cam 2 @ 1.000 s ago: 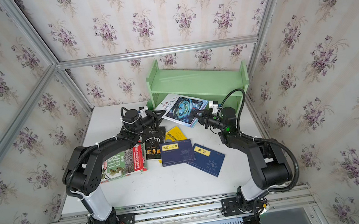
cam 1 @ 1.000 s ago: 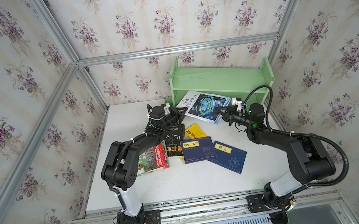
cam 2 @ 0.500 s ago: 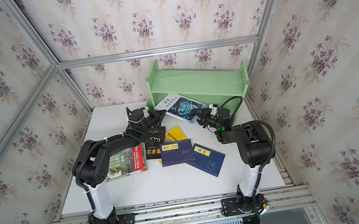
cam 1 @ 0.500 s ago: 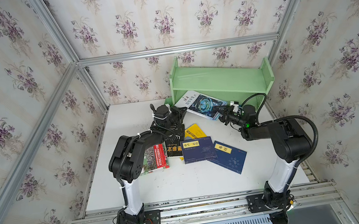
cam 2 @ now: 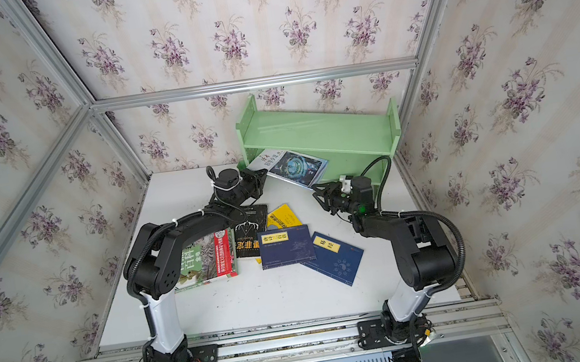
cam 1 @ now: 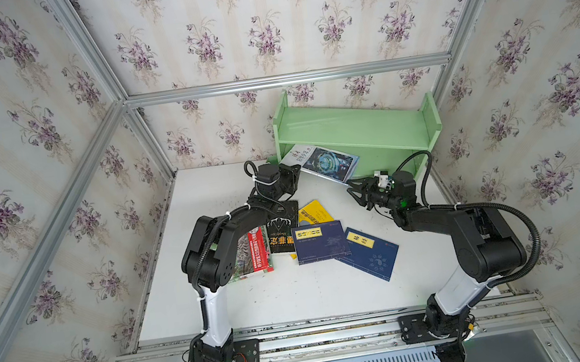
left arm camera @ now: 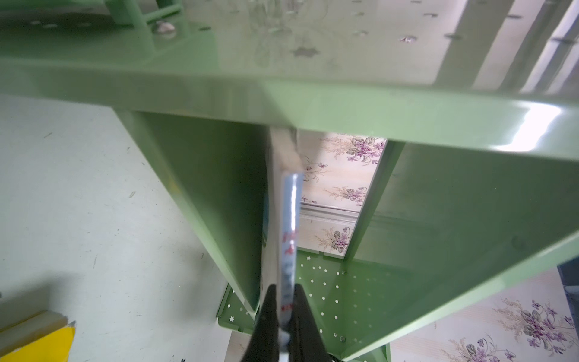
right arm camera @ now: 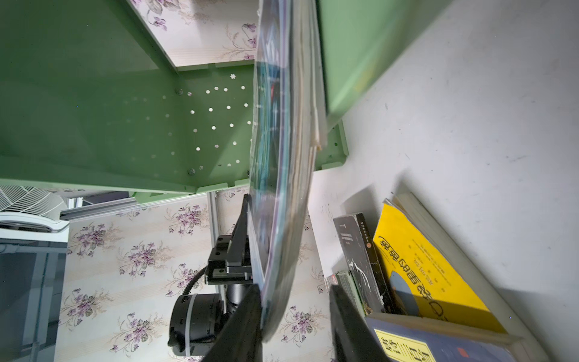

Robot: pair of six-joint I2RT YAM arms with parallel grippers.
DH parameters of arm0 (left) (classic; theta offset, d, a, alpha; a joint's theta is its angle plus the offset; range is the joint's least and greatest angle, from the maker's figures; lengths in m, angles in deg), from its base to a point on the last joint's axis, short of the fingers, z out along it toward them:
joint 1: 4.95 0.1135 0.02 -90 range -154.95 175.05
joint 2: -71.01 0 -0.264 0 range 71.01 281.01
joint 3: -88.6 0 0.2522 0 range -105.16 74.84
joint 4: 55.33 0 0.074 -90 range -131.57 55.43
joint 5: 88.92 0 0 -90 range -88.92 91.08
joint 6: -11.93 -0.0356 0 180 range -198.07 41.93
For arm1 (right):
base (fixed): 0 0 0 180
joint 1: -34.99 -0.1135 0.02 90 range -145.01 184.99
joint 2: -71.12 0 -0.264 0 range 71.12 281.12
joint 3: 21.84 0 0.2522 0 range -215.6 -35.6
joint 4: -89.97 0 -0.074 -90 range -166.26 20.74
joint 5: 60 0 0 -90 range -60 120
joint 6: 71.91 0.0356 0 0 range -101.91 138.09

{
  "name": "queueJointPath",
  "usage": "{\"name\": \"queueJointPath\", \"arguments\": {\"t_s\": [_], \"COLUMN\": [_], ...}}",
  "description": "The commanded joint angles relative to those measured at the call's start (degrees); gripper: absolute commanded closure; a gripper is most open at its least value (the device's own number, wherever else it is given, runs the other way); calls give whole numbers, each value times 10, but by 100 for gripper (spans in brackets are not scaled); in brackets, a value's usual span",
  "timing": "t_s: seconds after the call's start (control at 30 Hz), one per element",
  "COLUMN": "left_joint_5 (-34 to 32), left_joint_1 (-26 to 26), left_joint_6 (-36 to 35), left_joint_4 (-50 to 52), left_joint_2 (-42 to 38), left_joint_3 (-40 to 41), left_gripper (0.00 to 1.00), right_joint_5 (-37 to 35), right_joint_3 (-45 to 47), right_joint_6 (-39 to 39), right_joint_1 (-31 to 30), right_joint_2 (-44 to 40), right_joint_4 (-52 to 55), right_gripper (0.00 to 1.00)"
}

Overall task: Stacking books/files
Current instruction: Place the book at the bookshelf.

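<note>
white book [cam 1: 328, 161] could slip: only the left hand [left arm camera: 283, 293] pinches its edge, the right hand [right arm camera: 294, 301] is open beside it.

place: robot lab booth | shown by: wallpapered panels [cam 1: 260, 22], aluminium frame [cam 1: 286, 80], arm bases [cam 1: 222, 354] bolted to rail [cam 1: 320, 334]

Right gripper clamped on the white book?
No: the right gripper is open in its wrist view, with a gap beside the white book.
</note>
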Motion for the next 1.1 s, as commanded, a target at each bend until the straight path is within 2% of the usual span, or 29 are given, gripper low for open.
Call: {"name": "queueJointPath", "arguments": {"t_s": [0.0, 0.2, 0.27, 0.33, 0.57, 0.67, 0.8, 0.93, 1.0, 1.07], "left_joint_5": [-37, -50, -53, -55, -45, -32, -7, 33, 36, 39], "left_joint_1": [-3, -10, -11, -12, -16, -16, -12, -10, -10, -8], "left_joint_6": [2, 7, 7, 7, 10, 25, 25, 47, 47, 44], "left_joint_4": [-13, -12, -12, -11, 0, 10, 23, 20, 24, 32], "left_joint_2": [5, 7, 6, 6, 1, -7, -17, -1, 3, 2], "left_joint_3": [-12, -8, -8, -9, -3, 12, 24, 16, 11, 9], "left_gripper": [100, 100, 100, 100, 99, 95, 84, 73, 65, 60], "right_joint_5": [-3, -8, -6, -7, -24, -29, -30, -55, -69, -82], "right_joint_3": [-11, -29, -38, -43, -54, -66, -97, -124, -125, -115], "right_joint_6": [3, 48, 54, 53, 48, 10, -46, -67, -70, -67], "right_joint_1": [-2, -4, -4, -5, -4, -1, 6, 7, 7, 7], "right_joint_2": [9, 49, 58, 62, 83, 92, 102, 110, 113, 114], "right_joint_4": [-10, -79, -83, -82, -103, -92, -52, -37, -41, -63], "right_gripper": [61, 62, 65, 70, 100, 100, 100, 100, 100, 100]}}
